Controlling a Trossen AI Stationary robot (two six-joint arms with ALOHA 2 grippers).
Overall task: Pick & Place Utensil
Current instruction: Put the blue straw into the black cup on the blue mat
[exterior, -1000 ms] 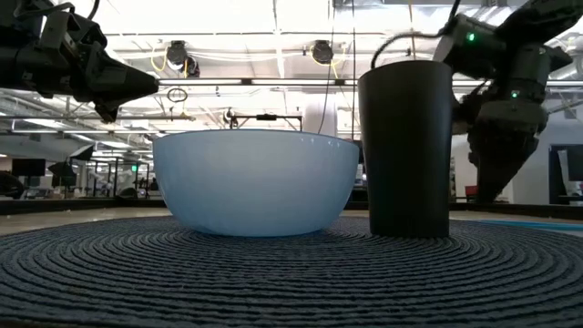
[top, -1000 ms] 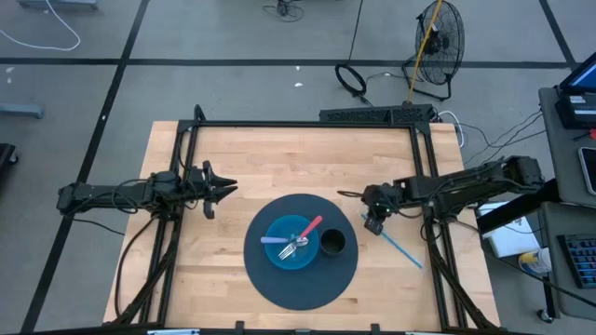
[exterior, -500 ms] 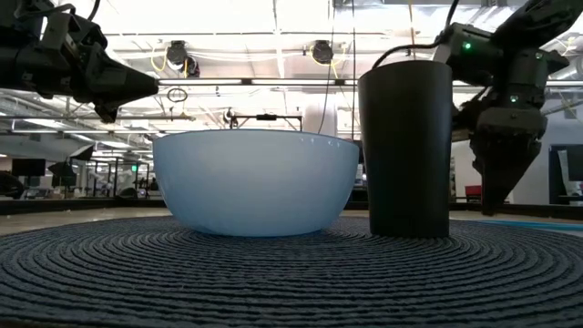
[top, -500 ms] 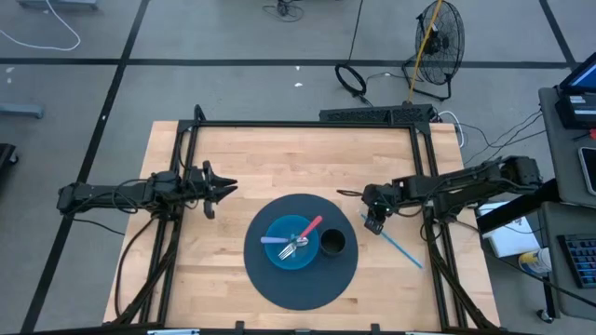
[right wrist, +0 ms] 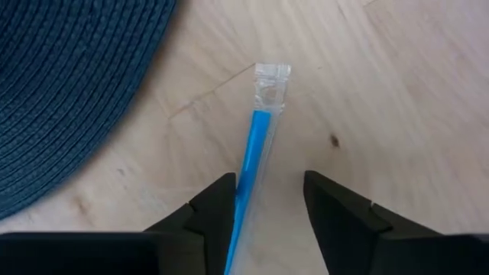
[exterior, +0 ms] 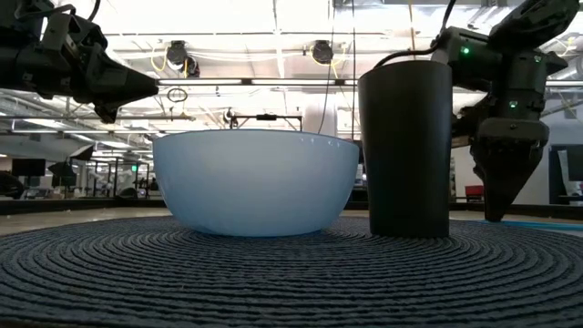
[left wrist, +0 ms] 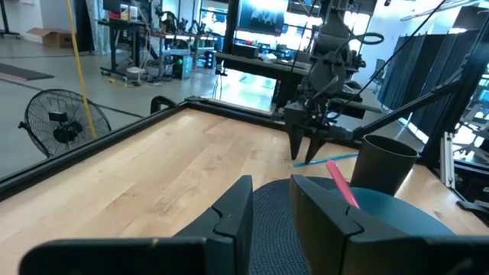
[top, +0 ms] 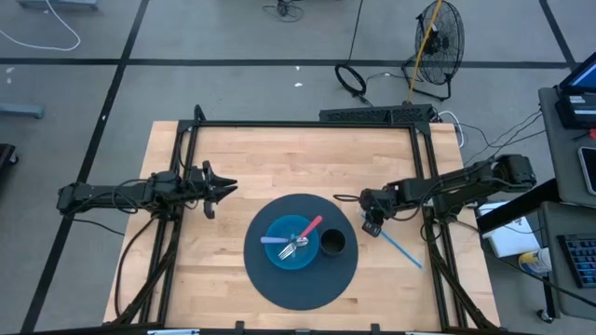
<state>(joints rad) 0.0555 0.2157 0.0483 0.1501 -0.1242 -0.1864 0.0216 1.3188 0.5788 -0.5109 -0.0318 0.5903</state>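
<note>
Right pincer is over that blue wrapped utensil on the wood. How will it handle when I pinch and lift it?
The blue utensil looks thin and long, so probably very light and somewhat bendy. Its clear wrapper juts past the tip, so the grip may slip on the film. It lies flat on the table, between the open fingers of the right pincer, leaving little height to catch.

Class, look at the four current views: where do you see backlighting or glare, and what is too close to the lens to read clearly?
Low view: bright ceiling lights behind leave the black cup and right gripper as dark silhouettes; the near mat fills the foreground. Right wrist view: the blue wrapped utensil is sharp, its clear wrapper end faintly glossy. Left wrist view: that gripper's own fingers loom large and soft.
</note>
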